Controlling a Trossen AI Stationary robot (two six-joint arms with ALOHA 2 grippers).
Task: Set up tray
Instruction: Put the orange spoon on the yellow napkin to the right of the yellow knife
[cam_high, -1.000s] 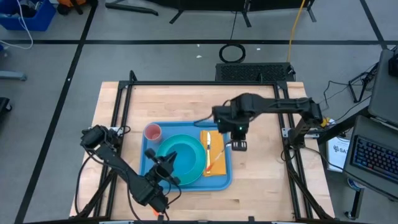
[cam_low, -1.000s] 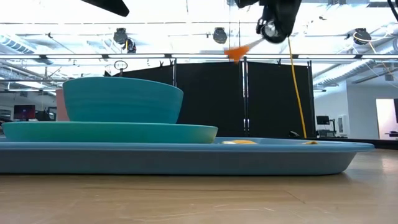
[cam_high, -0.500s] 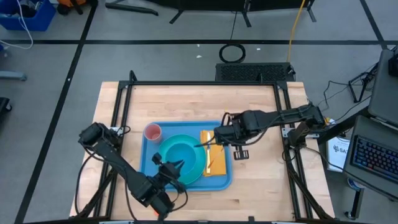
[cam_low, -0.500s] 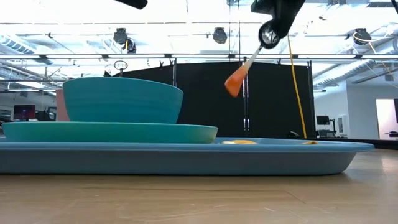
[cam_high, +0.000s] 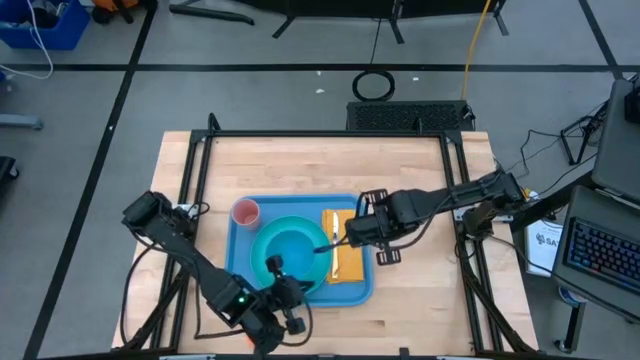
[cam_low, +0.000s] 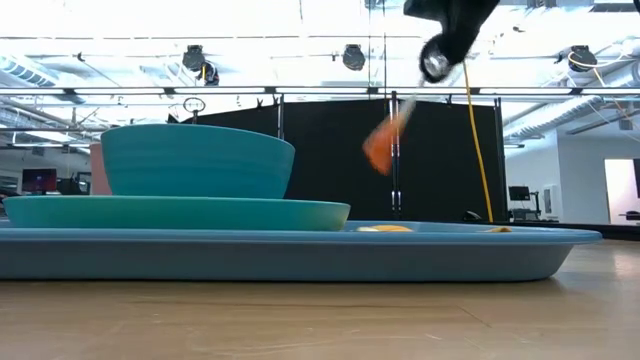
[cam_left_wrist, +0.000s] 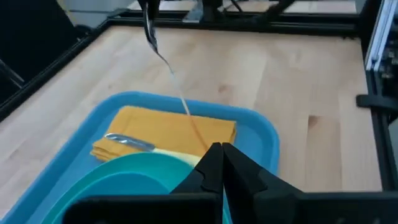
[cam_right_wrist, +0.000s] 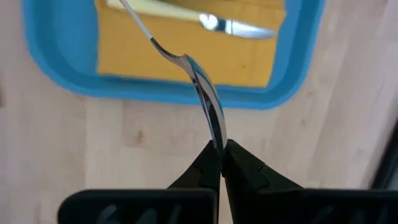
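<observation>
The blue tray lies on the wooden table. It carries a cyan plate with a bowl on it, a pink cup and a yellow napkin. A utensil with a pale handle lies on the napkin. My right gripper hangs over the napkin, shut on a metal spoon with an orange handle. My left gripper is shut on nothing and sits high over the plate's near side, pointing toward the napkin. My right gripper pinches the spoon's shiny bowl end between its two fingertips, coming from above and pointing steeply down. The spoon is lifted clear. It hangs slanted below the fingers, its orange handle lowest and well above the tray.
Black frame rails run along the table's far, left and right edges. Bare wood lies to the right of the tray and on its far side. Cables and a keyboard lie beyond the right edge.
My right gripper has stayed over the napkin and tipped. The spoon's orange handle has swung from nearly level to hanging slanted down. My left gripper has pulled back from over the bowl, turned toward the napkin and shut.
</observation>
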